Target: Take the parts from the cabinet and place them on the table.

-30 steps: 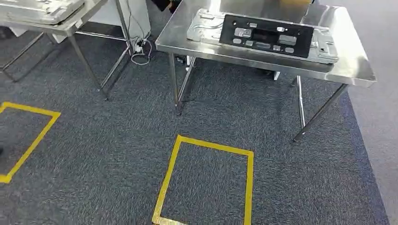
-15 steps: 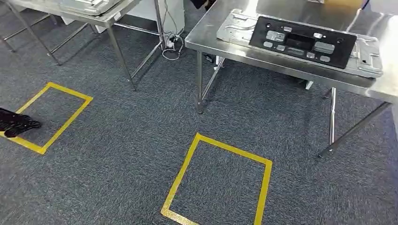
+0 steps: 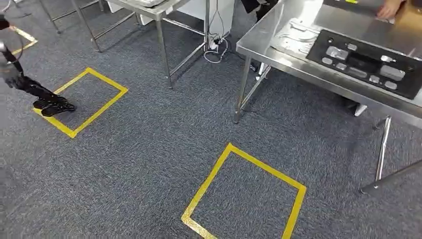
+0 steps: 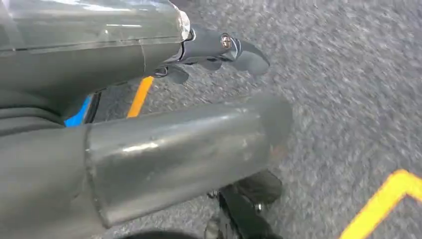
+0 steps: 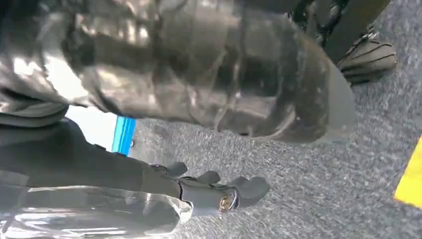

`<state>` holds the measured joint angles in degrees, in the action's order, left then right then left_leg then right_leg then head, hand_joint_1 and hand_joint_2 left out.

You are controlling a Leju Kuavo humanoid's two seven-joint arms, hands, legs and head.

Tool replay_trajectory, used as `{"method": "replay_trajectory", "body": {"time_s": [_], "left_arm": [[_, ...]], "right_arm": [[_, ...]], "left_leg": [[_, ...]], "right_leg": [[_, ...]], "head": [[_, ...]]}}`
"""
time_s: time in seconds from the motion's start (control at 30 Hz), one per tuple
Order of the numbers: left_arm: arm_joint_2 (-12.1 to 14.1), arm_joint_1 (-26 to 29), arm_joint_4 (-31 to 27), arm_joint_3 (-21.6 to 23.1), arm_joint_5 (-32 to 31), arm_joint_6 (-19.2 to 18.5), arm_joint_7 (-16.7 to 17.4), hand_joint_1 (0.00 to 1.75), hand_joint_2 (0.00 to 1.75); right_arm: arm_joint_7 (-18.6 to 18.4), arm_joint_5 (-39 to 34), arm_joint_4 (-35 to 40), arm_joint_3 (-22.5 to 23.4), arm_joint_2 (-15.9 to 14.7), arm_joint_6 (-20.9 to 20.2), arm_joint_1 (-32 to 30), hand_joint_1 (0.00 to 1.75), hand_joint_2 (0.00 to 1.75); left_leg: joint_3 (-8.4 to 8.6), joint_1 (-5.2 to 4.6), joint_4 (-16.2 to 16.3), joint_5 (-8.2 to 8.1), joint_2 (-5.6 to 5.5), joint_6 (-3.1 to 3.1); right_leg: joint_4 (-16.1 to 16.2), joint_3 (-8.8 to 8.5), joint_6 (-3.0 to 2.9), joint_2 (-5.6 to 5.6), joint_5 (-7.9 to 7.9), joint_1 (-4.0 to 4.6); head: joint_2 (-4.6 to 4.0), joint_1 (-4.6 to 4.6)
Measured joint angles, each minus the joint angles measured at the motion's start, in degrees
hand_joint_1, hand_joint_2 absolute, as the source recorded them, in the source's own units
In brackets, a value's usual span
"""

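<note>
Parts (image 3: 368,62) already lie on the steel worktop (image 3: 278,57): a black flat panel over a pale metal plate, likely stiff and sharp-edged (best gripped by the long rims). Left hand (image 4: 219,50) and right hand (image 5: 214,191) hang released, holding nothing.

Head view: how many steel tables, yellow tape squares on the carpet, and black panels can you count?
Steel tables: 2, one at right, one at top
Yellow tape squares: 3, near, far, and one partly in view at the top left edge
Black panels: 1, lying on the right table
Total: 6
</note>
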<state>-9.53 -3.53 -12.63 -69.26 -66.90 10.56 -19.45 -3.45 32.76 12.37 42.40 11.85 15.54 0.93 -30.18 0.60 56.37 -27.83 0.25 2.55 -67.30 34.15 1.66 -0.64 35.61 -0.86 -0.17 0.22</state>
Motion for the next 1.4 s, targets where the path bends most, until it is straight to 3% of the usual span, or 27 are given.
{"method": "replay_trajectory", "body": {"time_s": [0.07, 0.1, 0.13, 0.2, 0.23, 0.27, 0.37, 0.4, 0.47, 0.53, 0.6, 0.63, 0.7, 0.73, 0.77, 0.9, 0.93, 0.97, 1.0, 1.07, 1.1, 1.13, 1.2, 1.23, 1.27, 1.33, 1.4], "left_arm": [[0.0, 0.0, 0.0, 0.0, 0.2, -0.2, 0.0, 0.00, 0.00], [0.0, 0.1, 0.0, -0.1, 0.2, -0.2, 0.0, 0.00, 0.00], [0.0, 0.1, 0.0, -0.1, 0.2, -0.3, 0.0, 0.00, 0.00], [0.0, 0.1, 0.0, -0.2, 0.3, -0.3, 0.0, 0.00, 0.00], [-0.1, 0.1, 0.0, -0.3, 0.3, -0.4, 0.1, 0.00, 0.00], [-0.1, 0.0, 0.0, -0.3, 0.3, -0.4, 0.1, 0.00, 0.00], [-0.1, 0.3, 0.0, -0.5, 0.3, -0.5, 0.2, 0.00, 0.00], [0.1, 0.3, 0.0, -0.6, 0.3, -0.5, 0.2, 0.00, 0.00], [0.2, 0.2, 0.0, -0.6, 0.3, -0.5, 0.2, 0.00, 0.00], [0.2, 0.0, 0.0, -0.7, 0.3, -0.8, 0.1, 0.00, 0.00], [0.2, 0.2, 0.0, -0.8, 0.3, -0.9, 0.1, 0.00, 0.00], [0.2, 0.3, 0.0, -0.9, 0.4, -1.0, 0.1, 0.00, 0.00], [0.2, 0.3, 0.0, -1.1, 0.5, -1.1, 0.0, 0.00, 0.00], [0.3, 0.2, 0.0, -1.2, 0.7, -1.1, 0.0, 0.00, 0.00], [0.3, 0.1, 0.0, -1.2, 0.7, -1.2, 0.1, 0.00, 0.00], [0.4, 0.4, 0.0, -1.4, 0.7, -1.2, 0.2, 0.00, 0.00], [0.3, 0.4, 0.0, -1.4, 0.7, -1.2, 0.3, 0.00, 0.00], [0.3, 0.3, 0.0, -1.4, 0.7, -1.3, 0.3, 0.00, 0.00], [0.3, 0.2, 0.0, -1.4, 0.7, -1.3, 0.3, 0.00, 0.00], [0.3, 0.1, 0.0, -1.4, 0.8, -1.3, 0.3, 0.00, 0.00], [0.3, 0.1, 0.0, -1.4, 0.9, -1.3, 0.3, 0.00, 0.00], [0.3, 0.2, 0.0, -1.4, 0.8, -1.3, 0.3, 0.00, 0.00], [0.3, 0.2, 0.0, -1.4, 0.8, -1.4, 0.4, 0.00, 0.00], [0.3, 0.2, 0.0, -1.4, 0.8, -1.4, 0.3, 0.00, 0.00], [0.3, 0.1, 0.0, -1.4, 0.8, -1.4, 0.3, 0.00, 0.00], [0.3, 0.1, 0.0, -1.4, 0.8, -1.5, 0.4, 0.00, 0.00], [0.3, 0.4, 0.0, -1.4, 0.8, -1.5, 0.3, 0.00, 0.00]], "right_arm": [[0.0, 0.2, 0.0, 0.0, 0.0, 0.1, 0.0, 0.00, 0.00], [-0.1, 0.3, 0.0, 0.0, 0.0, 0.2, 0.0, 0.00, 0.00], [-0.2, 0.3, 0.0, 0.0, 0.0, 0.3, 0.0, 0.00, 0.00], [-0.2, 0.4, -0.1, 0.0, 0.0, 0.4, 0.0, 0.00, 0.00], [-0.2, 0.5, -0.1, 0.0, 0.0, 0.5, -0.2, 0.00, 0.00], [-0.3, 0.5, -0.1, -0.1, 0.0, 0.5, -0.2, 0.00, 0.00], [-0.3, 0.9, -0.2, -0.5, 0.0, 0.7, 0.2, 0.00, 0.00], [-0.2, 0.9, -0.2, -0.7, 0.1, 0.7, 0.3, 0.00, 0.00], [0.1, 1.0, -0.2, -0.9, 0.1, 0.8, 0.1, 0.00, 0.00], [0.4, 1.2, -0.2, -1.0, 0.1, 0.8, 0.0, 0.00, 0.00], [0.5, 1.2, -0.3, -1.0, 0.1, 0.8, 0.0, 0.00, 0.00], [0.5, 1.3, -0.3, -1.0, 0.1, 0.8, 0.1, 0.00, 0.00], [0.6, 1.4, -0.3, -1.0, 0.2, 0.9, 0.1, 0.00, 0.00], [0.7, 1.4, -0.3, -1.0, 0.2, 0.9, 0.2, 0.00, 0.00], [0.7, 1.4, -0.3, -1.0, 0.3, 0.9, 0.1, 0.00, 0.00], [0.8, 1.4, -0.3, -1.1, 0.5, 0.9, 0.6, 0.00, 0.00], [0.8, 1.4, -0.3, -1.1, 0.4, 0.9, 0.6, 0.00, 0.00], [0.9, 1.4, -0.3, -1.1, 0.4, 0.9, 0.4, 0.00, 0.00], [0.9, 1.4, -0.3, -1.1, 0.5, 0.9, 0.3, 0.00, 0.00], [0.9, 1.4, -0.3, -1.1, 0.4, 0.9, 0.2, 0.00, 0.00], [0.9, 1.4, -0.3, -1.1, 0.4, 0.9, 0.2, 0.00, 0.00], [0.8, 1.4, -0.3, -1.1, 0.4, 0.9, 0.1, 0.00, 0.00], [0.5, 1.4, -0.3, -1.1, 0.4, 0.9, 0.1, 0.00, 0.00], [0.5, 1.4, -0.3, -1.1, 0.4, 0.9, 0.1, 0.00, 0.00], [0.4, 1.4, -0.4, -1.1, 0.4, 0.9, 0.0, 0.00, 0.00], [0.4, 1.4, -0.4, -1.1, 0.4, 0.9, 0.2, 0.00, 0.00], [0.4, 1.4, -0.4, -1.1, 0.4, 0.7, 0.3, 0.00, 0.00]], "left_leg": [[-0.35, -0.14, 0.2, 0.11, -1.29, 0.10], [-0.37, -0.15, 0.3, 0.10, -2.04, 0.09], [-0.32, -0.16, 0.5, 0.09, -2.84, 0.06], [-0.22, -0.14, 0.7, -0.01, -4.47, -0.11], [-0.42, -0.01, 0.8, -0.05, -4.99, -0.24], [-0.77, -0.36, 1.3, -0.14, -5.69, -0.76], [-1.35, 0.22, 0.8, 0.41, -7.29, -2.01], [-1.42, -0.03, 1.0, 0.20, -7.66, -2.37], [-3.29, -0.07, 5.0, -2.90, -2.51, -2.82], [-7.36, 0.17, 13.6, -7.11, -1.11, -3.43], [-9.49, 0.31, 18.3, -8.04, -0.72, -3.85], [-8.45, 0.36, 16.4, -6.38, -0.51, -3.95], [-3.27, 0.36, 7.0, -1.68, 0.53, -3.70], [-0.62, 0.19, 2.4, -0.19, 2.88, -3.28], [0.04, -0.44, 0.6, -0.82, 4.63, -2.71], [-0.41, -0.35, 0.2, -0.20, 2.02, -1.26], [0.15, 0.01, -0.2, 0.28, 1.55, -0.94], [-0.04, 0.07, -0.3, 0.44, 1.08, -0.56], [-0.27, 0.07, -0.3, 0.65, 0.56, -0.24], [-0.54, -0.01, -0.2, 0.74, -0.52, -0.10], [-0.59, -0.02, -0.1, 0.74, -1.18, -0.11], [-0.57, -0.01, 0.1, 0.72, -1.88, -0.13], [-0.54, 0.05, 0.5, 0.51, -3.45, -0.40], [-0.63, 0.05, 0.8, 0.34, -4.06, -0.64], [-1.00, -0.26, 1.2, 0.18, -4.49, -0.95], [-1.70, 0.01, 1.6, 0.27, -5.38, -1.76], [-2.00, 0.14, 1.2, 0.53, -6.42, -2.73]], "right_leg": [[-7.6, 3.54, 0.08, 0.34, 2.53, 0.04], [-7.7, 3.63, 0.01, 0.38, 1.56, 0.03], [-5.3, 2.52, -0.13, 0.45, -0.52, 0.03], [4.7, -2.06, -0.67, 1.88, -6.12, 0.03], [8.3, -3.47, -1.10, 4.90, -6.67, 0.00], [9.5, -3.88, -1.18, 5.54, -6.42, -0.11], [9.2, -3.70, -1.65, 3.97, -6.50, 0.37], [10.2, -3.94, -2.26, 2.95, -6.97, -0.57], [10.7, -4.28, -3.16, 1.46, -7.18, -0.30], [10.6, -4.12, -3.20, -0.18, -7.14, -0.03], [10.5, -4.00, -3.25, -1.73, -7.05, 0.07], [10.3, -3.99, -3.16, -2.44, -6.93, 0.07], [10.1, -4.23, -2.88, -3.62, -6.67, 0.06], [10.0, -4.42, -2.65, -4.05, -6.52, 0.19], [9.7, -4.39, -2.17, -4.55, -6.20, 0.66], [10.1, -5.15, -0.98, -6.46, -6.14, 0.65], [9.3, -5.12, -0.60, -4.55, -5.41, 0.11], [7.1, -4.08, -0.47, -1.80, -3.43, 0.10], [2.9, -2.13, -0.38, -0.42, -0.78, 0.00], [-6.1, 2.19, -0.16, 0.38, 3.10, -0.05], [-8.1, 3.27, -0.09, 0.41, 3.07, -0.05], [-7.2, 3.00, -0.04, 0.41, 1.52, -0.09], [1.2, -0.68, -0.17, 0.80, -4.14, -0.39], [6.2, -2.84, -0.31, 2.23, -6.60, -0.58], [8.2, -3.47, -0.58, 4.66, -5.97, -0.58], [8.5, -3.20, -0.75, 4.08, -6.03, -0.39], [8.8, -3.37, -1.62, 3.04, -6.25, -0.20]], "head": [[0.00, 0.00], [0.00, 0.00], [0.00, 0.00], [0.00, 0.00], [0.00, 0.00], [0.00, -0.02], [0.00, -0.02], [0.00, 0.00], [0.00, -0.22], [0.00, -0.22], [0.00, -0.20], [0.00, -0.22], [0.00, -0.22], [0.00, -0.20], [0.00, -0.22], [0.00, -0.15], [0.00, -0.15], [0.00, -0.11], [0.00, -0.13], [0.00, -0.13], [0.00, -0.15], [0.00, -0.13], [0.00, -0.13], [0.00, -0.13], [0.00, -0.13], [0.00, -0.13], [0.00, -0.13]]}}
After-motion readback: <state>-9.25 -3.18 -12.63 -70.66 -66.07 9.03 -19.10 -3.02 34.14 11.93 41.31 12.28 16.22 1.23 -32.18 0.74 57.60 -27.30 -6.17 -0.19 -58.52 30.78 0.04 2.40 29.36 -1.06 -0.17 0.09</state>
